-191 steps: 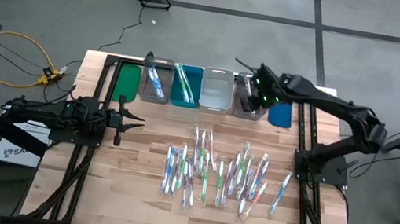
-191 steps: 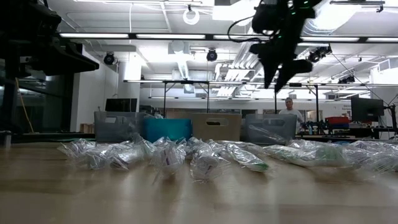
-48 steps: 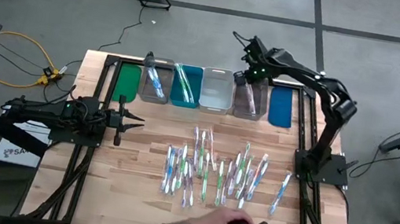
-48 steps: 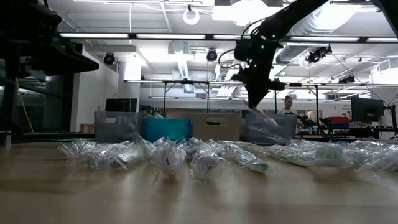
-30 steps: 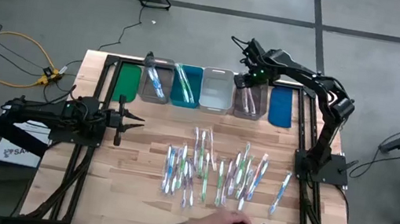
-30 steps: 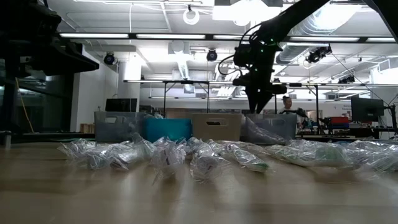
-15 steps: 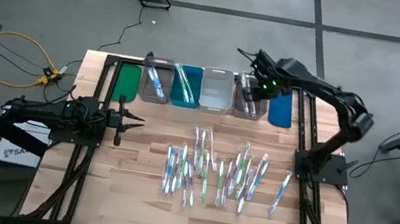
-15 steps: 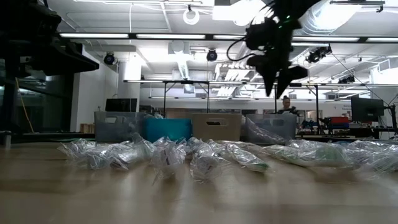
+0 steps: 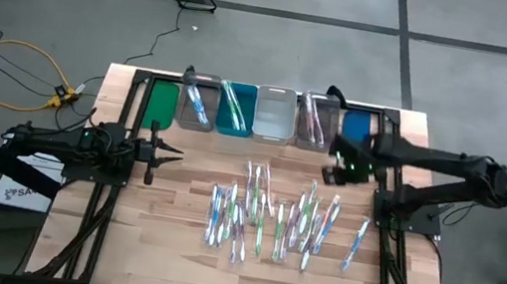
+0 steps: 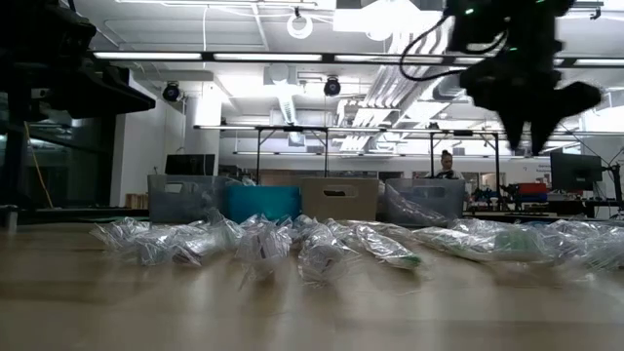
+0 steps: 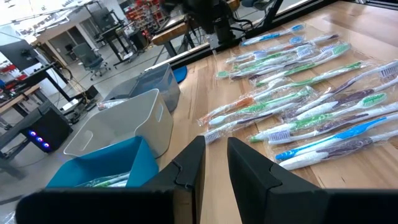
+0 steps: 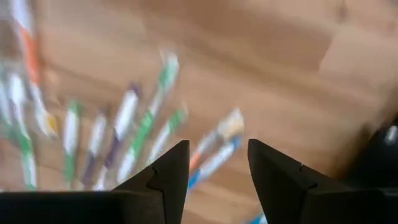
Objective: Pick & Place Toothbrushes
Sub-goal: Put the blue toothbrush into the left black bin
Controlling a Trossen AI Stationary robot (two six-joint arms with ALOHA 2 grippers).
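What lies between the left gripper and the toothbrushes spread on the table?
In the high view, only bare wooden table lies between the left gripper and the nearest toothbrushes. The left wrist view shows the same.

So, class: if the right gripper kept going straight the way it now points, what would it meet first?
Most likely the toothbrushes lying on the table: the right gripper, open and empty, points down at them. Exactly which one is unclear.

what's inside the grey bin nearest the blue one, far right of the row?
The grey bin holds a few wrapped toothbrushes lying along its length, seen from above. Exact count and colours are unclear. In the low view its wall hides all but the wrap sticking up.
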